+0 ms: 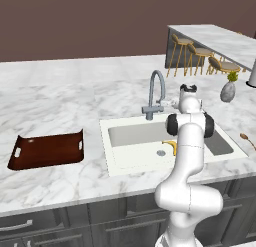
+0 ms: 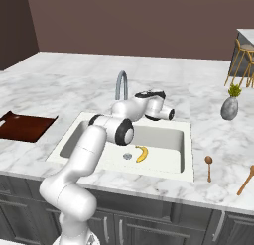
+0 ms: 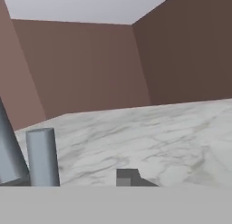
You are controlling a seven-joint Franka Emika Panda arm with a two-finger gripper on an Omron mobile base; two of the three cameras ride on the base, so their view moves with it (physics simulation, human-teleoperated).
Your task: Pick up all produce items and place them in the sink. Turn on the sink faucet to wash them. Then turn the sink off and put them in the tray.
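- A small curved yellow banana (image 1: 171,146) is seen lying on the floor of the white sink (image 1: 120,161), just beside the round metal drain (image 1: 160,153); in the right base view the banana (image 2: 142,153) lies just to the right of the drain (image 2: 127,155).
- The banana is touched by nothing.
- The grey gooseneck faucet (image 1: 156,95) is set upright on the marble counter (image 1: 60,96) behind the basin, its arched spout reaching over the sink.
- The gripper (image 2: 170,113) is held at the end of the white arm, level with the faucet's base and just to the right of it, above the back rim of the sink (image 2: 187,154).
- In the hand view one small dark finger tip (image 3: 127,177) is made out at the bottom, with two grey cylindrical parts of the faucet (image 3: 42,157) standing close at the left.
- How far the fingers are parted cannot be told from these views; nothing is seen between them.
- A dark reddish-brown wooden tray (image 1: 47,150) with upturned ends is placed on the counter to the left of the sink, well apart from the banana.
- A grey pineapple (image 2: 229,108) with a green and yellow crown is stood on the counter to the right of the sink.
- Two wooden spoons (image 2: 209,167) are laid near the counter's front edge, right of the basin.
- Bar stools (image 1: 192,55) are lined along a second counter in the background.
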